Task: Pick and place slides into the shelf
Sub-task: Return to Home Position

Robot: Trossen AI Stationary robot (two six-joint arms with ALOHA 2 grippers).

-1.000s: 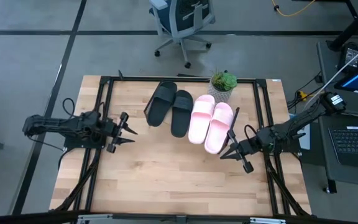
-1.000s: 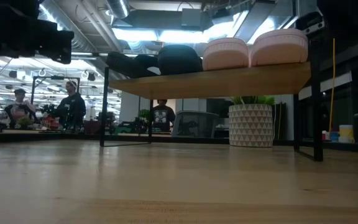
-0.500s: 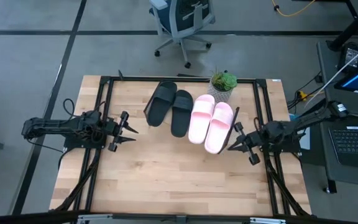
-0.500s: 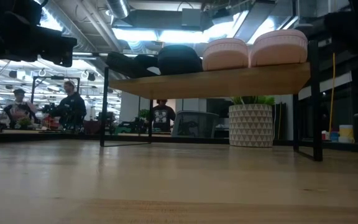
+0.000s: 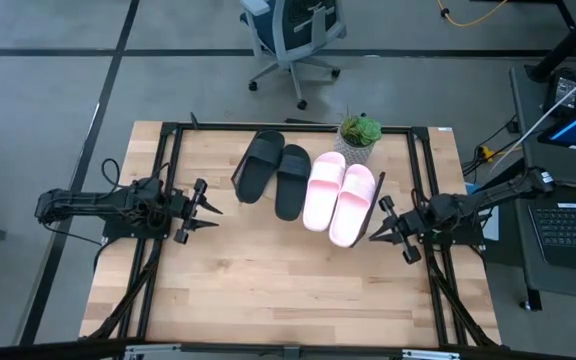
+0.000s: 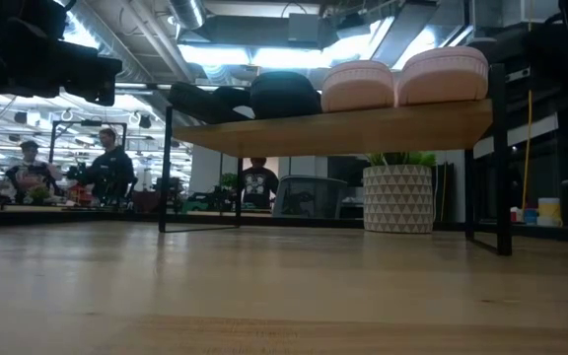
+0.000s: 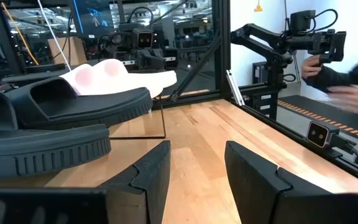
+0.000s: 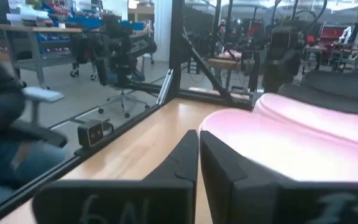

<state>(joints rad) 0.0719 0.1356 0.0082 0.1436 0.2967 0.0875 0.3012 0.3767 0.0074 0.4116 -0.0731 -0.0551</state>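
Observation:
Four slides lie side by side on the shelf (image 6: 343, 128), soles down on its board: two black (image 5: 258, 165) (image 5: 291, 180) and two pink (image 5: 323, 188) (image 5: 353, 203). The shelf stands on thin black legs (image 6: 502, 158) at the table's far middle. My left gripper (image 5: 211, 212) hovers open, left of the shelf, pointing at the black slides (image 7: 73, 106). My right gripper (image 5: 376, 232) is shut and empty, just right of the nearer pink slide (image 8: 291, 143), apart from it.
A potted plant (image 5: 358, 135) stands on the table behind the shelf. Black frame rails (image 5: 428, 190) run along the table's sides. Bare wood lies across the near half (image 5: 288, 280). An office chair (image 5: 293, 30) and people (image 6: 111, 168) are beyond the table.
My right gripper has drawn back from the pink slide toward the table's right edge and a little toward the far edge. The slides and my left arm have kept still.

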